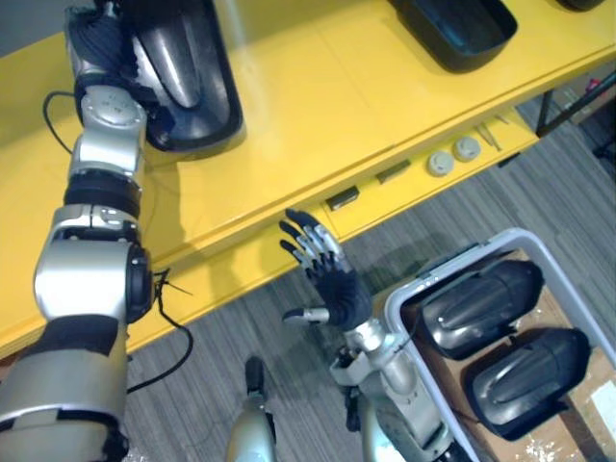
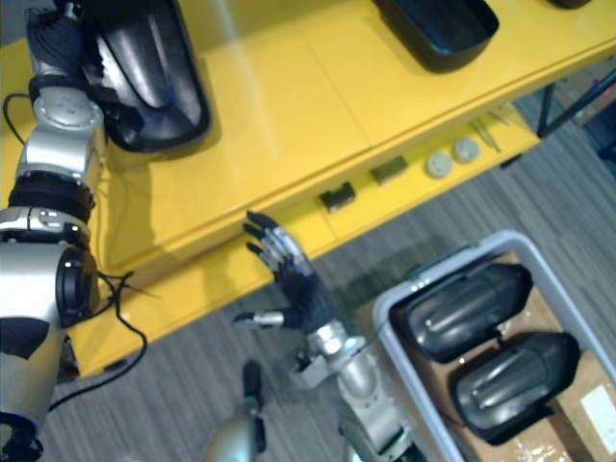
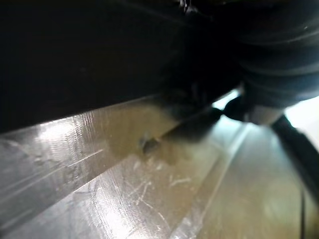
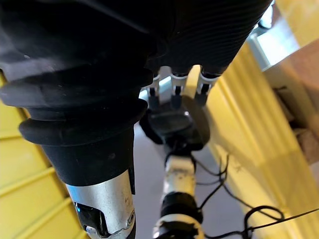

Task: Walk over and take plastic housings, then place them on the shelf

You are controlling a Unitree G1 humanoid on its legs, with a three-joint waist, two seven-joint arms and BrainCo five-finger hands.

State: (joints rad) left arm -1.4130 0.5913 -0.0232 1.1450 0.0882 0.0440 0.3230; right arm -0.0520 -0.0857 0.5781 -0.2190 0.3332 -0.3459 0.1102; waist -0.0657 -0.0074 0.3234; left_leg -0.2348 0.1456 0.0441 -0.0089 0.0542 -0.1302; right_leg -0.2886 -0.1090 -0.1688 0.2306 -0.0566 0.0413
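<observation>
Grey carpet (image 1: 452, 217) lies below a yellow shelf (image 1: 318, 106). Near the shelf's left end a black plastic housing (image 1: 188, 67) lies flat. The left hand (image 1: 101, 43) is against its left side, and whether it grips cannot be told. The right hand (image 1: 332, 284) hangs just off the shelf's front edge, fingers (image 1: 306, 243) spread straight, holding nothing. A second housing (image 1: 452, 29) sits further right. Two more housings (image 1: 478, 300) (image 1: 525, 373) lie side by side in a grey bin (image 1: 520, 234) on the floor.

Your robot's left arm (image 1: 91, 260) shows silver-grey shells split by black bands, with a round silver cap near the wrist and a black disc at the elbow. A dark ribbed cover wraps the left hand (image 1: 96, 43). The right hand (image 1: 332, 284) has a dark palm and silver, dark-tipped fingers (image 1: 310, 245) above a silver-grey right arm (image 1: 390, 380).
</observation>
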